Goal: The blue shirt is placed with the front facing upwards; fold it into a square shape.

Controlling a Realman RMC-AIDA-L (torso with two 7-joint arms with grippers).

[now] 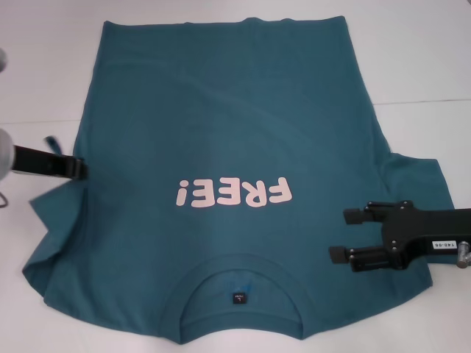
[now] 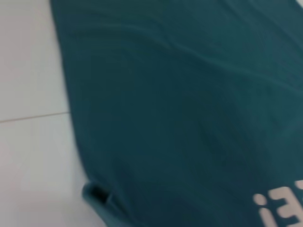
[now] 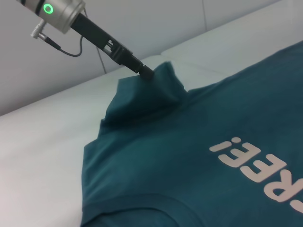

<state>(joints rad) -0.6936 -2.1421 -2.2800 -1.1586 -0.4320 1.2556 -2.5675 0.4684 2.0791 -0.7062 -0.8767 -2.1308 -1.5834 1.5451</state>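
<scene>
The blue shirt [image 1: 228, 125] lies flat on the white table with its front up. Its off-white "FREE!" print [image 1: 234, 193] faces me and the collar [image 1: 239, 283] is nearest me. At the shirt's left edge my left gripper [image 1: 79, 170] is shut on the left sleeve [image 3: 142, 97]. The right wrist view shows that sleeve pulled up into a peak off the table. My right gripper [image 1: 346, 235] hovers open over the shirt's right shoulder, beside the right sleeve [image 1: 416, 184], with nothing between its fingers. The left wrist view shows the shirt's body [image 2: 189, 109], the table and a bit of the held sleeve.
The white table [image 1: 419, 59] surrounds the shirt, with a thin seam line [image 1: 423, 99] running across it. The shirt's hem [image 1: 221, 26] lies at the far side. A grey cable [image 3: 66, 49] hangs from the left arm's wrist.
</scene>
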